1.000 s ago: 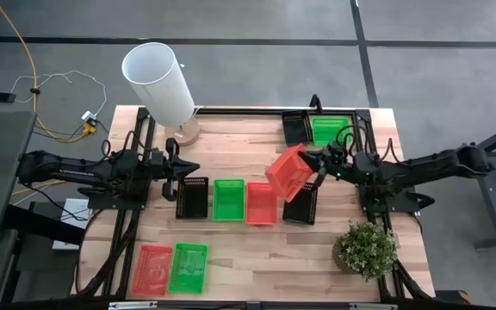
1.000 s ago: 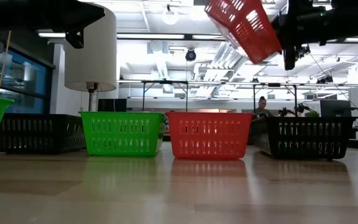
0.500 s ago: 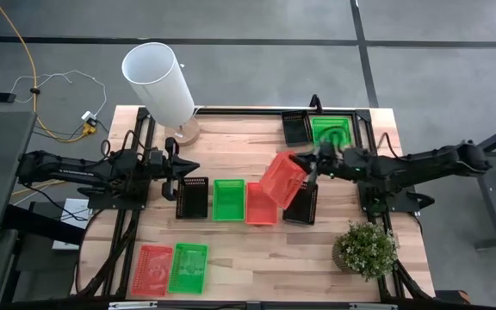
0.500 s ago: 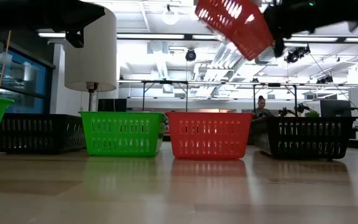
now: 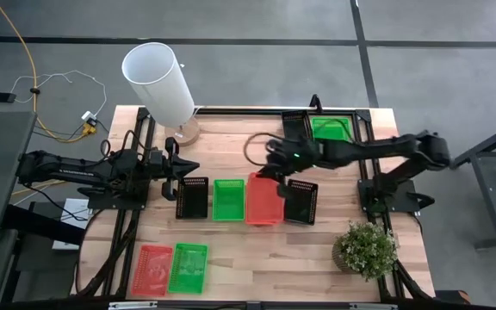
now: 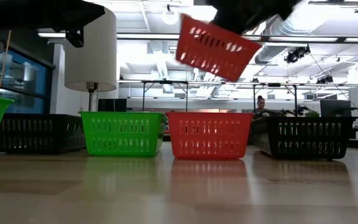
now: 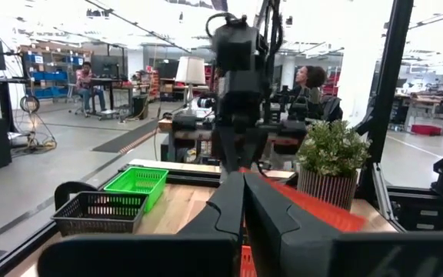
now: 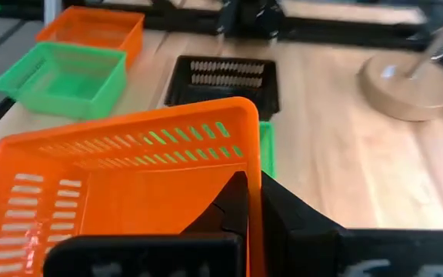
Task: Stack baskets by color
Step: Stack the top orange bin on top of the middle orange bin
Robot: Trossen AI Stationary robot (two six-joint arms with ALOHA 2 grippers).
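Note:
My right gripper (image 5: 275,165) is shut on a red basket (image 6: 216,46), which hangs tilted in the air above the red basket (image 6: 209,134) in the middle row. That row also holds a black basket (image 5: 192,197), a green one (image 5: 228,199) and another black one (image 5: 300,201), all standing on their bottoms. A black (image 5: 295,127) and a green basket (image 5: 330,129) stand at the far right. A red (image 5: 153,269) and a green one (image 5: 188,267) stand at the near left. My left gripper (image 5: 179,168) waits shut at the left, holding nothing. My right gripper pinches the rim of one wall of the red basket (image 8: 254,165), with one finger (image 8: 229,204) inside the basket and the other outside. It reaches in from the table's right, slanting down. The basket is lifted clear, open side up and tilted.
A lamp with a white shade (image 5: 158,82) stands at the far left on a round wooden base (image 5: 185,131). A small potted plant (image 5: 366,248) stands at the near right. People sit in the room beyond the table (image 6: 261,107).
My right gripper has swung toward the table's left with the red basket and rolled its wrist. The basket has turned from steeply tipped to less steeply tilted, and now hangs over the red basket in the row.

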